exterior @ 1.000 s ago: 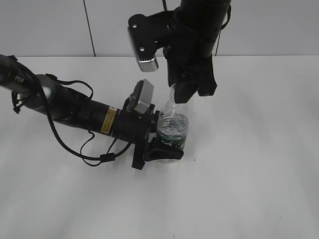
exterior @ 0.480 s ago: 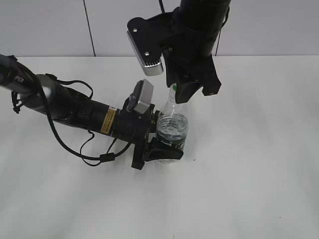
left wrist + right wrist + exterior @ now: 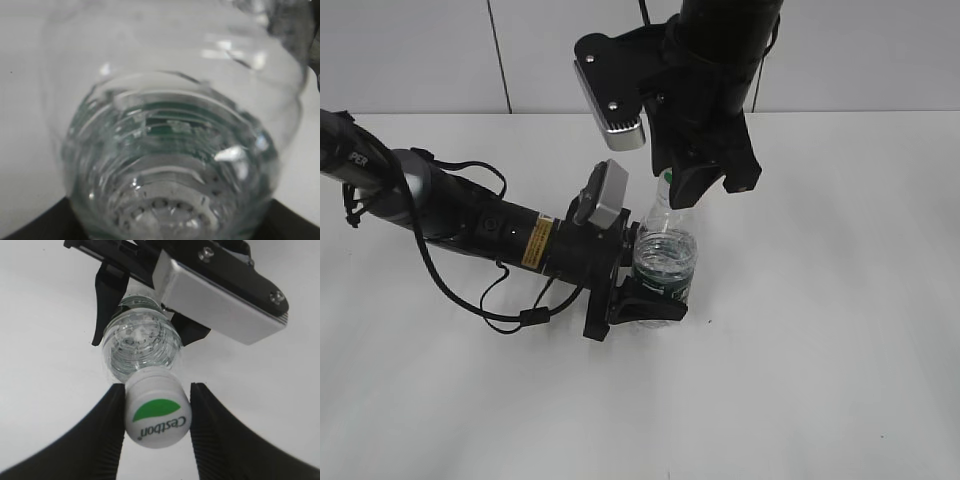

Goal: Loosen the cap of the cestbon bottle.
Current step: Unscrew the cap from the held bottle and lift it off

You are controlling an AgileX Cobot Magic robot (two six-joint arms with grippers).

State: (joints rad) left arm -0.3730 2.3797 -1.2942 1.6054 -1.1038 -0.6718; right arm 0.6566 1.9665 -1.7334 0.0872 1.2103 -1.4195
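The cestbon bottle [image 3: 666,262] stands upright on the white table, clear with a dark green label band. My left gripper [image 3: 645,302] is shut on its lower body from the left, and the bottle fills the left wrist view [image 3: 170,150]. The white cap [image 3: 157,412] with the green logo sits on the neck. My right gripper [image 3: 157,390] comes down from above with both black fingers against the cap's sides. In the exterior view the right gripper [image 3: 705,185] hides most of the cap [image 3: 668,180].
The left arm [image 3: 470,220] lies low across the table from the left edge with loose cables beside it. The left wrist camera housing [image 3: 220,295] sits close to the left of the bottle. A grey tiled wall [image 3: 420,50] bounds the far side.
The right gripper has twisted around the cap, and its wrist camera has swung with it. In the last half second it barely moved. The left arm and bottle stayed still.
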